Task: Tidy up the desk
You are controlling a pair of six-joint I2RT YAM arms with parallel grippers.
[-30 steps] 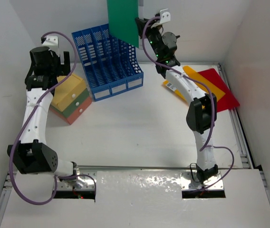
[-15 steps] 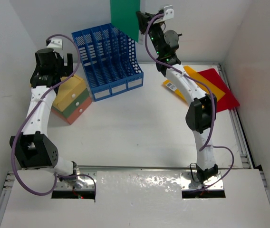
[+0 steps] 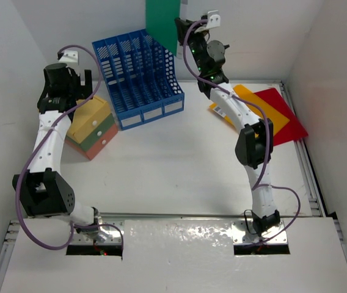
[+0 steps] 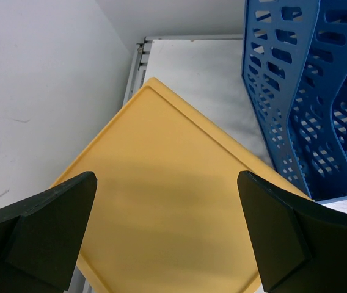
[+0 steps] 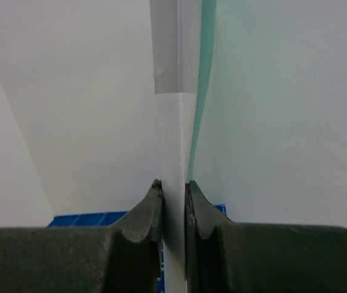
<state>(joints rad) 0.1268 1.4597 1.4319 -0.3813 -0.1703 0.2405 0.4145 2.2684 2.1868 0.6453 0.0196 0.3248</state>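
The desk [image 3: 173,171] is a white tabletop with metal rails. My right gripper [image 3: 182,30] is shut on the edge of a green folder [image 3: 162,21] and holds it upright, high above the right end of the blue file rack [image 3: 138,79]. In the right wrist view the fingers [image 5: 152,210] clamp the folder's pale spine [image 5: 175,140], with the green sheet [image 5: 199,97] beside it. My left gripper [image 3: 79,85] is open and empty above the yellow-green-orange drawer box [image 3: 91,125]. The left wrist view shows the box's yellow top [image 4: 167,183] between the wide-open fingers [image 4: 45,232].
Yellow, orange and red folders [image 3: 280,116] lie flat at the desk's far right, by the right rail [image 3: 302,159]. White walls close in the left, back and right. The blue rack [image 4: 308,91] stands right next to the drawer box.
My right gripper has held the green folder at about the same height above the rack. My left gripper has moved down a little over the drawer box, then held still.
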